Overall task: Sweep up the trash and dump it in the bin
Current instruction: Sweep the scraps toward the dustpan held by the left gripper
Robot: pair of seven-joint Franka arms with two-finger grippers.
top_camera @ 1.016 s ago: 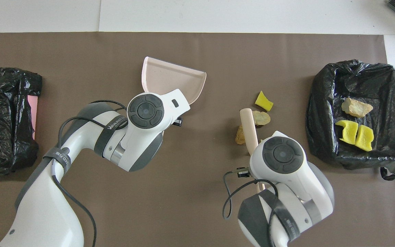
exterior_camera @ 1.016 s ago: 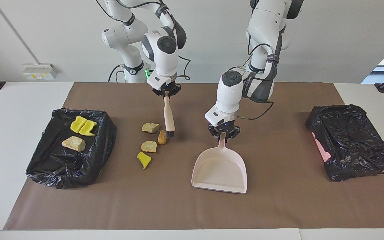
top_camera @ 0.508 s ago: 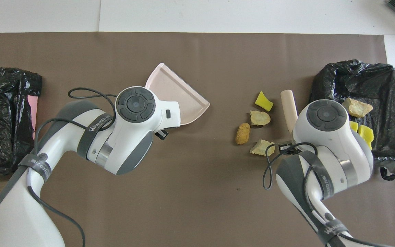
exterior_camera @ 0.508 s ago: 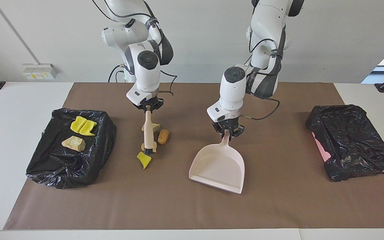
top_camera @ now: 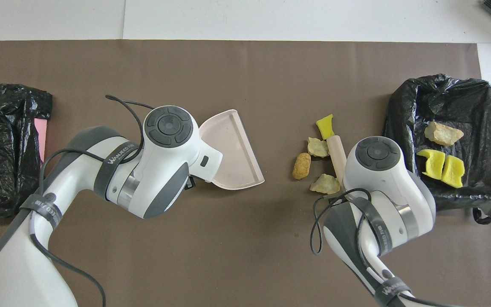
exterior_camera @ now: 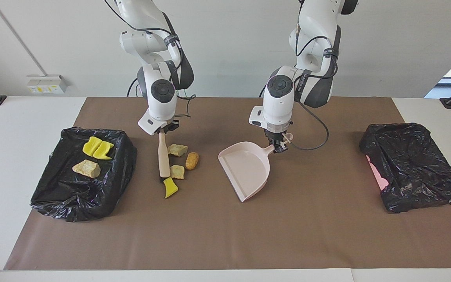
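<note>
Dustpan (exterior_camera: 247,168) swung sideways, left hand (exterior_camera: 277,147) clamping it, right hand (exterior_camera: 163,131) clamping brush (exterior_camera: 164,158), four scraps (exterior_camera: 177,150) loose.

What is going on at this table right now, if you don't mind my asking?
Two arms are sweeping up trash. The right gripper holds a brush with its bristles down beside four loose scraps. The left gripper holds the pink dustpan, mouth turned toward them. Three scraps already lie in the black-lined bin at the right arm's end.

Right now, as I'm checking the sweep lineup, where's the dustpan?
Mid-table, the dustpan hangs from the left gripper, open mouth turned toward the loose scraps beside the brush.
</note>
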